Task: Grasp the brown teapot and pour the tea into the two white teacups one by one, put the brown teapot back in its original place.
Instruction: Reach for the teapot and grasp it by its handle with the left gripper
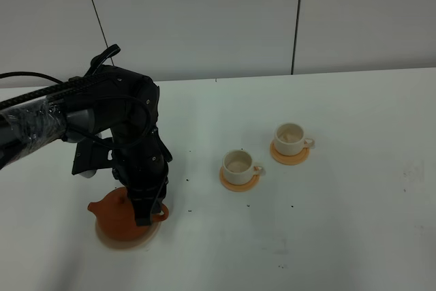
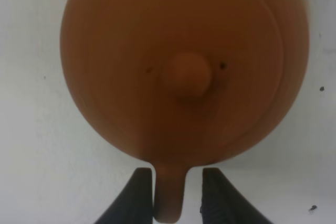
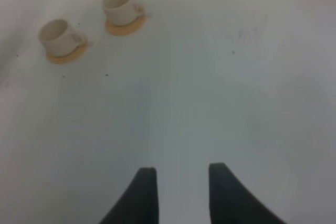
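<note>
The brown teapot sits upright on its pale round coaster, the original place, at the front left of the table. My left gripper hangs over the teapot's handle side. In the left wrist view the teapot fills the frame, and my left gripper straddles the handle, open, with a gap on one side. The two white teacups stand on orange coasters mid-table. My right gripper is open over bare table, far from the teacups. I cannot make out tea in the cups.
The white table is flecked with small dark specks around the near cup. A grey panelled wall rises behind its far edge. The left arm's black links and cable reach in from the left edge.
</note>
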Tool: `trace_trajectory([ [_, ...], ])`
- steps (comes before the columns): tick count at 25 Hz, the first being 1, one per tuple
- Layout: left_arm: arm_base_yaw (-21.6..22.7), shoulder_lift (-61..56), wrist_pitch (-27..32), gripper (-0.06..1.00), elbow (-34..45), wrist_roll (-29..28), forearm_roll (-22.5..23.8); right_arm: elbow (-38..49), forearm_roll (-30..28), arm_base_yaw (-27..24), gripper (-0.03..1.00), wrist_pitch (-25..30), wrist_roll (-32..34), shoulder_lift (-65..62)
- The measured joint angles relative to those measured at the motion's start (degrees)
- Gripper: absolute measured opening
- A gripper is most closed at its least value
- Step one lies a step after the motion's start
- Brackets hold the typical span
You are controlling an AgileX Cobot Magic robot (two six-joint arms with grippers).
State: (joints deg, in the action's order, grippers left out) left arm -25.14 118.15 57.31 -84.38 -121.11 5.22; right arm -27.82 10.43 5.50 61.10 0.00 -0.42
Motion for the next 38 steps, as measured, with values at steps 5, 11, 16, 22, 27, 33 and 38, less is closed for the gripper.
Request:
trace_trajectory([
  [5,0.0,0.0,0.1,0.30,0.0,-0.1,0.0,0.0,0.0,0.0,0.24,0.0,0.0,0.0],
  [11,0.0,0.0,0.4,0.30,0.0,-0.1,0.2,0.0,0.0,0.0,0.24,0.0,0.0,0.0],
  [16,0.0,0.0,0.3,0.30,0.0,0.0,1.0,0.0,0.0,0.0,0.24,0.0,0.0,0.0],
  [22,0.0,0.0,0.3,0.30,0.0,0.6,1.0,0.0,0.0,0.0,0.24,0.0,0.0,0.0],
  [27,0.0,0.4,0.3,0.30,0.0,0.8,1.0,0.0,0.0,0.0,0.24,0.0,0.0,0.0],
  [33,0.0,1.0,-0.2,0.30,0.0,0.8,0.6,0.0,0.0,0.0,0.24,0.0,0.0,0.0],
  [38,0.0,1.0,-0.2,0.27,0.0,0.8,0.5,0.0,0.0,0.0,0.24,0.0,0.0,0.0],
])
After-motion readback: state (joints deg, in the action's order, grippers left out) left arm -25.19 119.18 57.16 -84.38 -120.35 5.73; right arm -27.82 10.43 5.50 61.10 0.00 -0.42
